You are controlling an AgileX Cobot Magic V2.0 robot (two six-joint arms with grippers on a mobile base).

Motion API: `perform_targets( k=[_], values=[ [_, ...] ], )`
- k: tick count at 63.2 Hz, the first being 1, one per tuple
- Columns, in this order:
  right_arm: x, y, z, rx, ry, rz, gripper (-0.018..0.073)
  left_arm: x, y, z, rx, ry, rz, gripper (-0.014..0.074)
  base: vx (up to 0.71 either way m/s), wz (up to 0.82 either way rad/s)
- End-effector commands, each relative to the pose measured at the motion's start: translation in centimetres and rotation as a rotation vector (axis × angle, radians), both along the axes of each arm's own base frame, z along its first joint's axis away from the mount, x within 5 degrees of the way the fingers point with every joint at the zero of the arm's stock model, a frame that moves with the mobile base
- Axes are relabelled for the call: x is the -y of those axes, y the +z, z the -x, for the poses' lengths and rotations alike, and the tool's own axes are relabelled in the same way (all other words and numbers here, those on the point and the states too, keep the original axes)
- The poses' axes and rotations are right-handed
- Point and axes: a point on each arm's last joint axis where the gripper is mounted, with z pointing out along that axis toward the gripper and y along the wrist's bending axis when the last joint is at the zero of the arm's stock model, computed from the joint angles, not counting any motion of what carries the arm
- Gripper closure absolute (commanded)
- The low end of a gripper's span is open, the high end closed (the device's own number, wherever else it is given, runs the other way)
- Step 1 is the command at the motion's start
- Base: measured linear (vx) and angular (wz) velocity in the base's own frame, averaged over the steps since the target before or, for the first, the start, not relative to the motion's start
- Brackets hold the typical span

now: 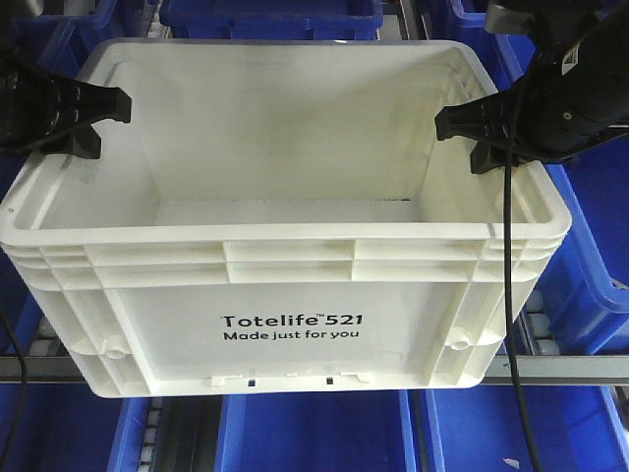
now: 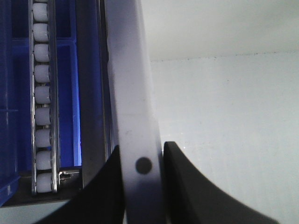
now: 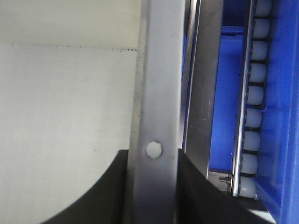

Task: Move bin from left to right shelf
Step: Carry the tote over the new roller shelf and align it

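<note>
Now bin (image 1: 285, 324) between end effectors — left (image 1: 108, 123), right (image 1: 462, 138) clamping side rims.

The large white rectangular plastic bin (image 1: 285, 324) stands open-topped, its inside bare, so room lies free straight down into it. Its left rim is taken by the left end effector (image 1: 110, 118), one finger each side of the wall; the right end effector (image 1: 462, 133) straddles the right rim likewise. Blue plastic bins (image 1: 590, 265) crowd close around. A roller track (image 2: 43, 98) runs just beside the left wall, another (image 3: 252, 107) beside the right. A black cable (image 1: 509, 295) hangs across the bin's right front corner.
</note>
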Motion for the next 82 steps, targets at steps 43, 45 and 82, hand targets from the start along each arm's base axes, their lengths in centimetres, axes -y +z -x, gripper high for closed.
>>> perform_targets(
  k=[43, 45, 82],
  values=[
    [0.85, 3.22, 0.30, 0.189, -0.007, -0.001, 0.0498, -0.57, 2.85, 0.82, 0.158, -0.010, -0.012, 0.0486, 0.01, 0.00],
    [0.85, 3.22, 0.30, 0.189, -0.007, -0.001, 0.0498, -0.57, 2.85, 0.82, 0.158, -0.010, -0.012, 0.0486, 0.00, 0.00],
    [0.68, 3.59, -0.27, 0.266, -0.002, -0.017, 0.0498, -0.54, 3.33, -0.05, 0.257, -0.010, -0.016, 0.0486, 0.00, 0.00]
  ],
)
